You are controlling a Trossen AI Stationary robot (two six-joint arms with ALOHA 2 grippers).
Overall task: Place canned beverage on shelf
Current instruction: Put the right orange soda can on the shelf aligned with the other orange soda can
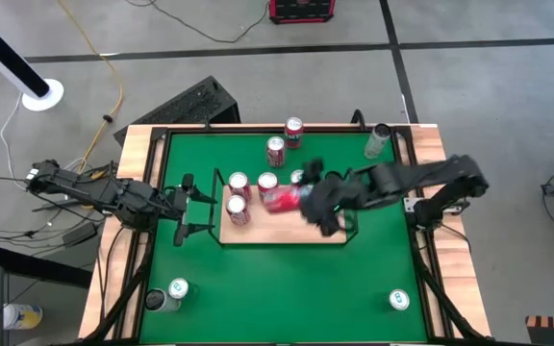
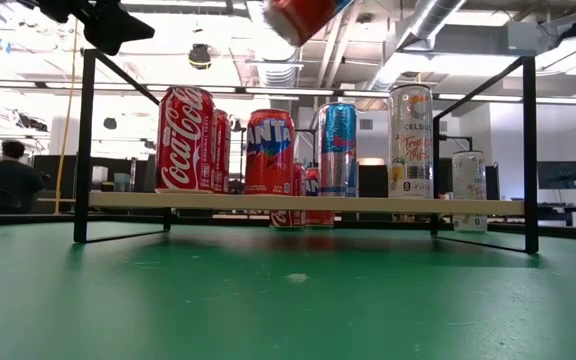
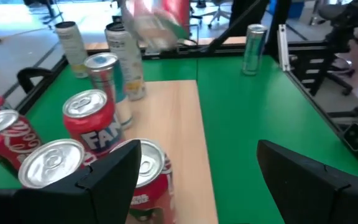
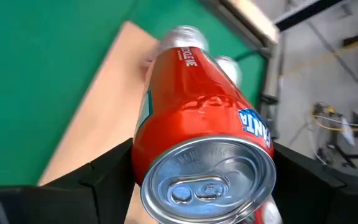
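My right gripper [image 4: 201, 193] is shut on a red Fanta can [image 4: 197, 118], which hangs above the light-wood shelf [image 1: 287, 235] near its middle. The low view shows the can [image 2: 303, 15] tilted, high over the board [image 2: 298, 203]. Several cans stand upright on the shelf's left half, among them a Coca-Cola can [image 2: 185, 140] and another Fanta can [image 3: 91, 121]. At the shelf's left end my left gripper [image 3: 197, 177] is open and level, with nothing between its fingers; the high view shows it [image 1: 186, 207] beside the wire rail. My right gripper pinches the can's side wall near its top end [image 4: 166, 155] between its two fingers [image 4: 107, 177]. The fingers come from the table's right, slanting down, and lie along the can. The can is lifted clear and tilted, bottom end toward the left, wall creased [image 4: 204, 102].
Two red cans [image 1: 284, 139] and a white Celsius can [image 1: 378, 139] stand on the green table behind the shelf. Three more cans [image 1: 178, 288] [image 1: 399, 301] stand near the front corners. The shelf's right half [image 1: 315, 231] holds a Red Bull can and a Celsius can. Black wire rails [image 2: 528, 150] rise at the shelf's ends.
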